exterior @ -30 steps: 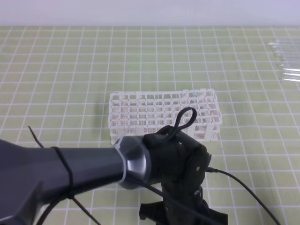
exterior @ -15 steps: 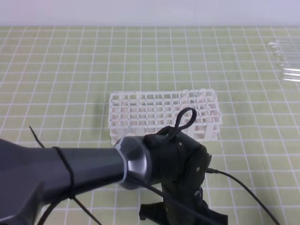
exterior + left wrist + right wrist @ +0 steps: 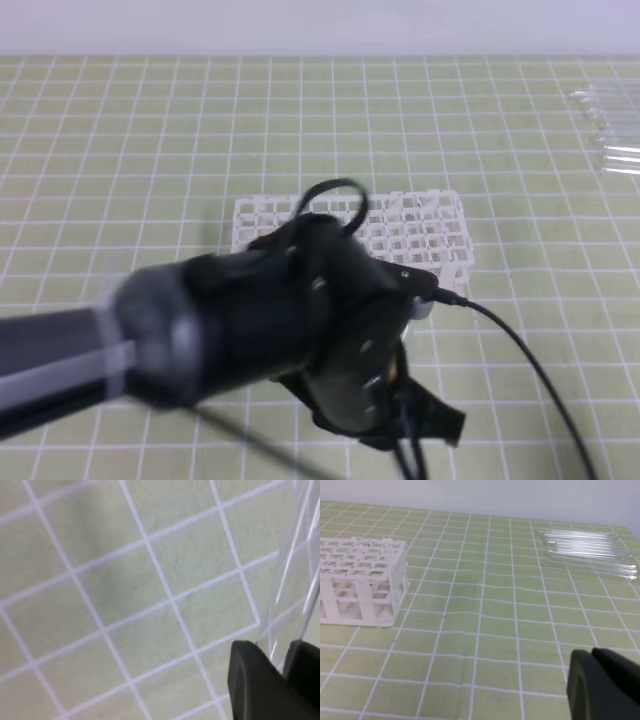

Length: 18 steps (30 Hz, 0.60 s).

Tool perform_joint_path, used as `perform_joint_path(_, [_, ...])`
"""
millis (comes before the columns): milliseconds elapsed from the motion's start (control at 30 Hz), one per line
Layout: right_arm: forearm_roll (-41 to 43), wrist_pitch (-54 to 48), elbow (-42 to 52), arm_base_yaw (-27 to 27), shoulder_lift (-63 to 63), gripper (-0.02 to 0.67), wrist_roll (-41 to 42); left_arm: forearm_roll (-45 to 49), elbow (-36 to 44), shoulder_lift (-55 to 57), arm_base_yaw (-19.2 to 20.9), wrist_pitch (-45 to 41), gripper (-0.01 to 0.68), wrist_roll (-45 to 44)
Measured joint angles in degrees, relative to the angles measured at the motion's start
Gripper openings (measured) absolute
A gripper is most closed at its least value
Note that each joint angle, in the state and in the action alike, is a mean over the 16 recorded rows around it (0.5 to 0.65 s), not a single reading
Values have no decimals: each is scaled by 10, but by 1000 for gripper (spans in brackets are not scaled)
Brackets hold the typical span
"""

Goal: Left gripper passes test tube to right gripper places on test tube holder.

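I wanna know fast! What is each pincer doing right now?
Left pincer: closed on the test tube.
Right pincer: cannot be told; only a bit shows.

This looks like a laboratory bench set up for robot trials. A pale green mat ruled with a white grid covers the bench, a white plastic lattice rack with many small square holes stands on it, and a bunch of slim clear glass tubes lies near a plain white wall.
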<state>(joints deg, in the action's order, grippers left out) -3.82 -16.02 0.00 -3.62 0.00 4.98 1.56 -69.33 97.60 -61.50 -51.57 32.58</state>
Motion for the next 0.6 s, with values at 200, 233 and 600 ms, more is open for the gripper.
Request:
perform_joint_path(200, [0,0,0,0,0,-2,0,98,107,-102,-24,115,6,0])
perform_joint_path(233, [0,0,0,0,0,-2,0,112,133,-121,-28,144,6,0])
perform_joint_path(600, [0,0,0,0,0,-1,0,230,393,-324,-53,465,4,0])
